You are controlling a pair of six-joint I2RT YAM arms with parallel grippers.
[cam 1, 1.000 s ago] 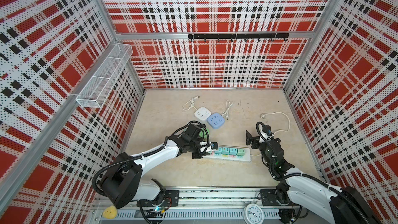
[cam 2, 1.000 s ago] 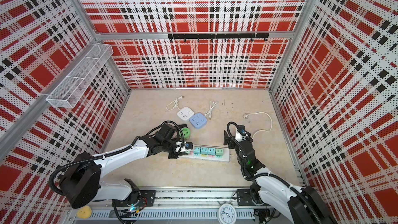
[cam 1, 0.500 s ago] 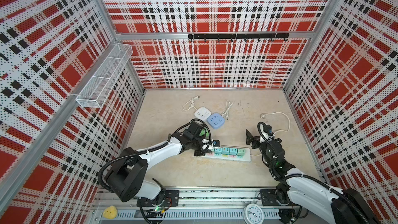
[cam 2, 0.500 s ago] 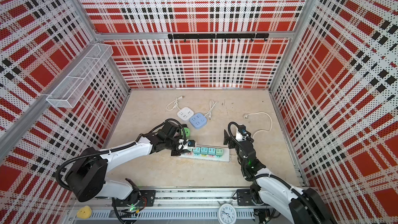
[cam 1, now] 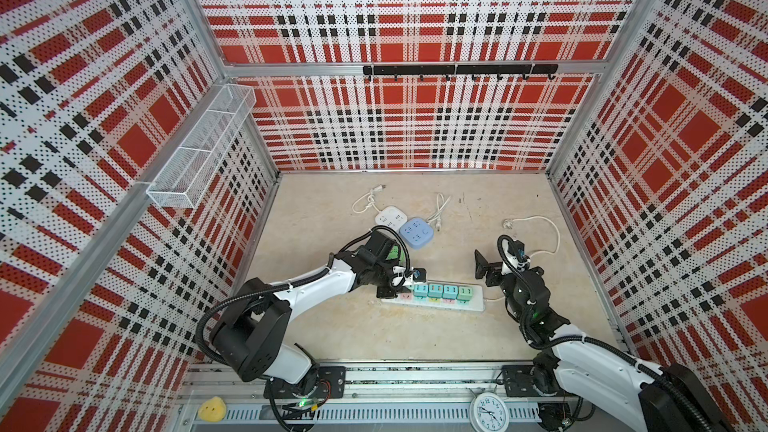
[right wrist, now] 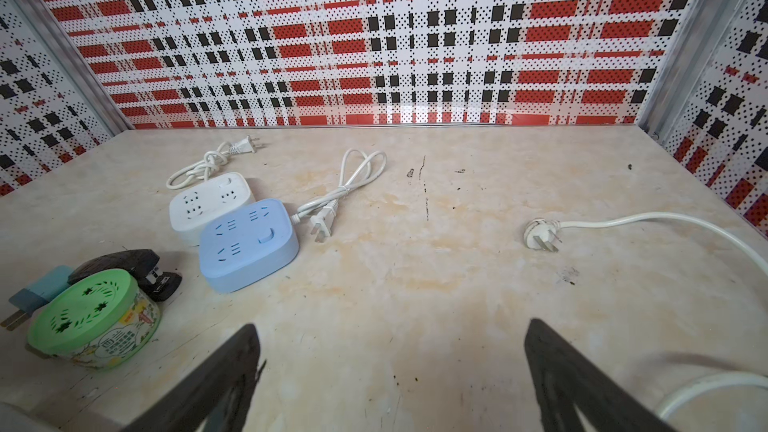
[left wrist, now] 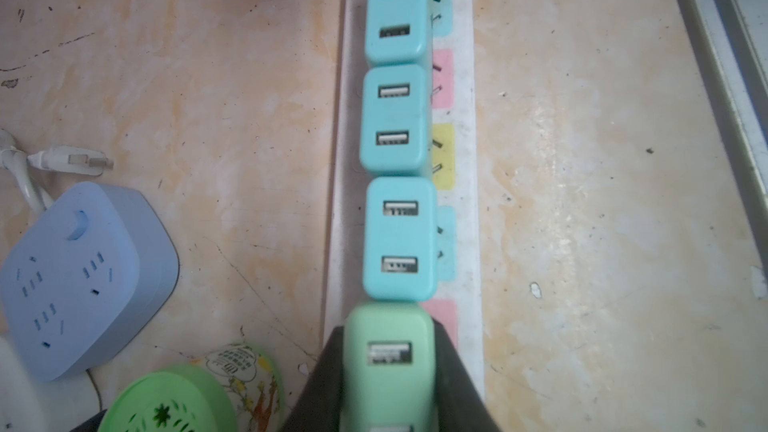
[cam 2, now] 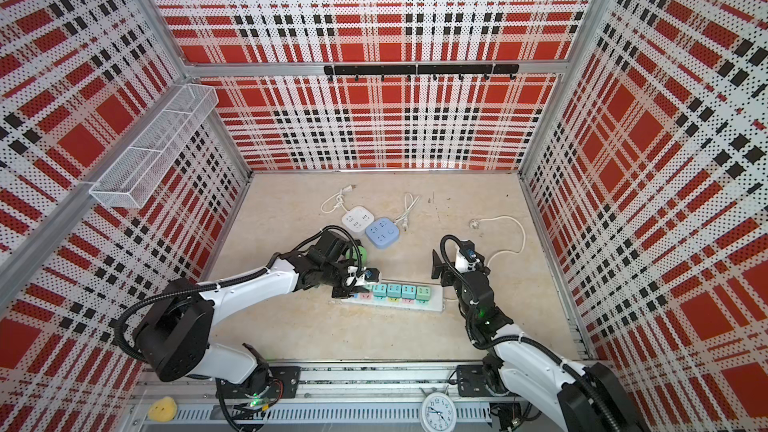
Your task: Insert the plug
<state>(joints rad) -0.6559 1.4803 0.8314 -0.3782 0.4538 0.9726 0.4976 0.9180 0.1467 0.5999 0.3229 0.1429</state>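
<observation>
Plug: mint-green USB adapter, pinched between the dark fingers at the left end of the strip, in line with the row of adapters and just beside the nearest teal one.
Left gripper: clamped tight on the plug, reaching in over the strip's left end.
Power strip: white, lying flat near the front of the table, with coloured patches along 1 edge.
Adapters: 4 already seated in a row, 3 teal and 1 green at the far right.
Right gripper: jaws spread wide and holding nothing, just behind the strip's right end.
Green tin: round, with a perforated lid, just behind the left gripper.
Socket cubes: 1 blue and 1 white, touching, further back, each with a coiled white cord.
Loose cord: white, ending in a 3-pin plug, lying on the right side of the table.
Table: beige and scuffed.
</observation>
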